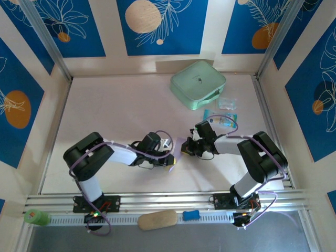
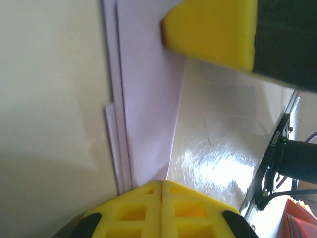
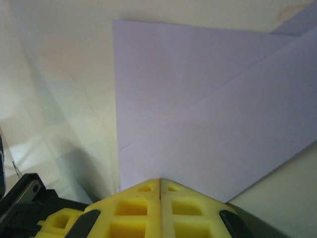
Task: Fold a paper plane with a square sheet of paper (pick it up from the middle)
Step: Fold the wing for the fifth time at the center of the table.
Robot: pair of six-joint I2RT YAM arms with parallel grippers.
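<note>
Nearest, along the front rail point(image 1: 168, 198): a green bottle-like thing point(image 1: 37, 217), a tan oblong block point(image 1: 157, 219) and a small blue piece point(image 1: 191, 214). All off the working area, in nothing's way.

Further in, mid-desk point(image 1: 115, 105), between the tips of both arms: the purple sheet point(image 2: 148, 114), mostly hidden under the wrists from above. From the left wrist, seen as several stacked layers with stepped edges, so folded more than once already. From the right wrist, the same sheet point(image 3: 198, 99) with one diagonal crease across a flat flap and a straight edge on the left.

Left jaws clenched tight, no gap at the seam, paper layers running right up to the tips. Right jaws clenched likewise, the sheet's lower edge meeting them. Cannot tell in either case whether nipping the paper or only pressing on it.

Roughly midway, by judgement: early folds in, no slim pointed dart with a centre ridge yet; wing folds and final creasing probably left.

Beyond, to the right and back: blue packets point(image 1: 220, 118), a clear packet point(image 1: 227, 103), then a mint-green case point(image 1: 198, 84), all well apart from the sheet. Likeliest hindrance: two wrists crowded tip to tip over thin paper, with little room to turn it.
</note>
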